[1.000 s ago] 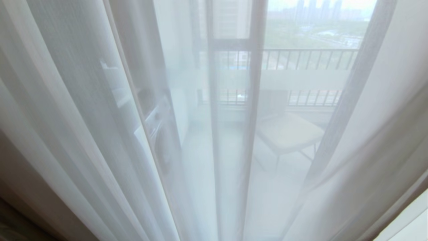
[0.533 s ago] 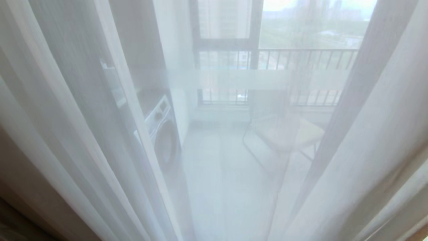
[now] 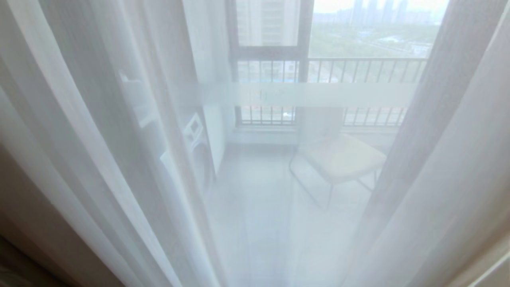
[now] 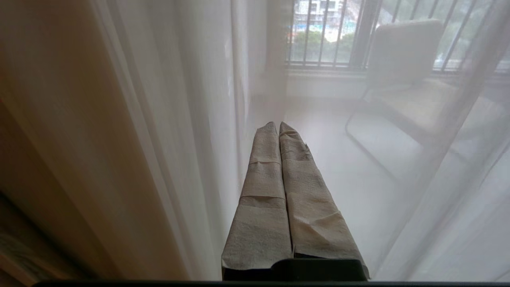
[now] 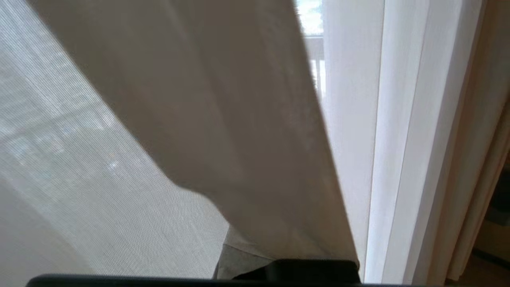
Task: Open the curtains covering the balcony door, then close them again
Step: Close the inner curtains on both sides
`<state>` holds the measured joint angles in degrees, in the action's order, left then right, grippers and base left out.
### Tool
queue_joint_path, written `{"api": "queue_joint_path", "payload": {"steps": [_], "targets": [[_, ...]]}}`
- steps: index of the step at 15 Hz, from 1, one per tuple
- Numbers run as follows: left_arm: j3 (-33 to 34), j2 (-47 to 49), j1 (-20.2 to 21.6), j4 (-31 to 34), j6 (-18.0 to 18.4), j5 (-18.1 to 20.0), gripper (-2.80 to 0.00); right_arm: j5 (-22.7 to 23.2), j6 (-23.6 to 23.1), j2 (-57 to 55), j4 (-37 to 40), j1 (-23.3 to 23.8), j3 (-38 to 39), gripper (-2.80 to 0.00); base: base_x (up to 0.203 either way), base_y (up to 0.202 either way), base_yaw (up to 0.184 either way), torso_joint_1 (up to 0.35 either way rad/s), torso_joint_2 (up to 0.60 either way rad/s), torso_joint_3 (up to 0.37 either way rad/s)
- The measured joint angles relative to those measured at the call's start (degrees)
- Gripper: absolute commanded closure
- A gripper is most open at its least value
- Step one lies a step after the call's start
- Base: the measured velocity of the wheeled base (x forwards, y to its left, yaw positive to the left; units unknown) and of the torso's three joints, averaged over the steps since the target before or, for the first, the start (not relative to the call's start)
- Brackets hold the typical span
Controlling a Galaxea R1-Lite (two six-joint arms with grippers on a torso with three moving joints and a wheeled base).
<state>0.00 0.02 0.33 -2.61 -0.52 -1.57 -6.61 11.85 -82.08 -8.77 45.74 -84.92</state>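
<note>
Behind sheer curtains (image 3: 99, 159), hazy balcony door (image 3: 303, 95), left tool (image 4: 278, 127) closed empty, right tool fabric-hidden, closed.

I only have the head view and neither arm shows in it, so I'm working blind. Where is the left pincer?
Observer: The left pincer is shut and empty. It points at the sheer panel without gripping it.
Operator: And the right one?
Observer: A fold of curtain cloth drapes over the right pincer and hides its fingers.
Operator: What's next to that fold?
Observer: White pleats, and beyond them a beige drape.
</note>
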Motion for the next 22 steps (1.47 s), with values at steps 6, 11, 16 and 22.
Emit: {"api": "queue_joint_path", "payload": {"steps": [6, 11, 16, 22], "targets": [[0.00, 0.00, 0.00, 0.00, -0.02, -0.02, 0.00, 0.10, 0.05, -2.34, -0.38, 2.61, 0.83, 0.00, 0.000, 0.000, 0.000, 0.000, 0.00, 0.000], [0.00, 0.00, 0.00, 0.02, -0.02, 0.00, 0.00, 10.01, -0.62, -1.69, -2.10, 2.34, 2.93, 0.00, 0.000, 0.000, 0.000, 0.000, 0.00, 0.000], [0.00, 0.00, 0.00, 0.00, -0.02, -0.02, 0.00, 23.14, -0.67, 1.67, -7.05, -3.95, 7.78, 0.00, 0.000, 0.000, 0.000, 0.000, 0.00, 0.000], [0.00, 0.00, 0.00, 0.00, -0.02, 0.01, 0.00, 27.75, -0.72, 6.17, -6.97, -22.24, 11.08, 0.00, 0.000, 0.000, 0.000, 0.000, 0.00, 0.000]]}}
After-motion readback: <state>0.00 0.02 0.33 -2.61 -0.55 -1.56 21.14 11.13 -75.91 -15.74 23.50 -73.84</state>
